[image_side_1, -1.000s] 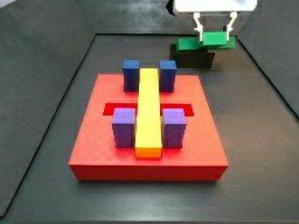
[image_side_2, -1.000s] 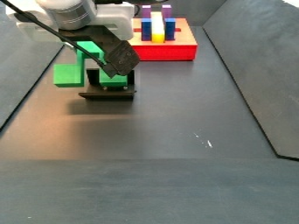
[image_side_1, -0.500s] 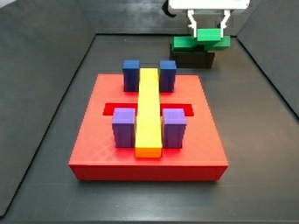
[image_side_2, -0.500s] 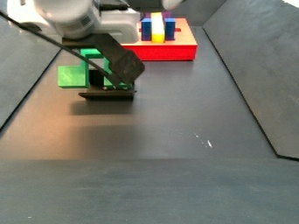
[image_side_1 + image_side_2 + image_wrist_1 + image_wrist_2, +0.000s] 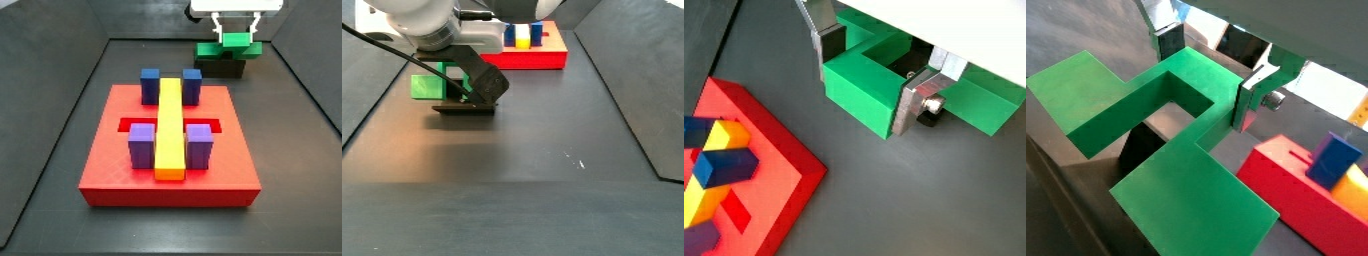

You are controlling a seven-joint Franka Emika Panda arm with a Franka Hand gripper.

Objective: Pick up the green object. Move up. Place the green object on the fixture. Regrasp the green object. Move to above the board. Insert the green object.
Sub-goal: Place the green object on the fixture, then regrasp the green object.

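In a side view we see the dark worktop (image 5: 54, 150) carrying the board (image 5: 107, 165), a wide red slab with blue posts (image 5: 151, 79), purple posts (image 5: 140, 147) and a long yellow bar (image 5: 171, 125) lying between them. Behind the board, well apart from it, stands the fixture (image 5: 214, 68), a small black bracket. The green object (image 5: 225, 46) is held in the claw just over the fixture: a flat bright-green block with a square notch cut into one side, which both wrist views show clearly (image 5: 1160, 110).

The claw (image 5: 237, 35) sits right over that block, its silver fingers (image 5: 925, 95) standing at either side of the notched middle part. They look close against the plastic, and they pinch it.

Against half a second ago, the claw has shifted a little sideways with the green object, while the board lies where it was.

In a side view the arm's black body (image 5: 476, 75) hides most of the fixture (image 5: 465, 108) and part of the block (image 5: 425, 87).
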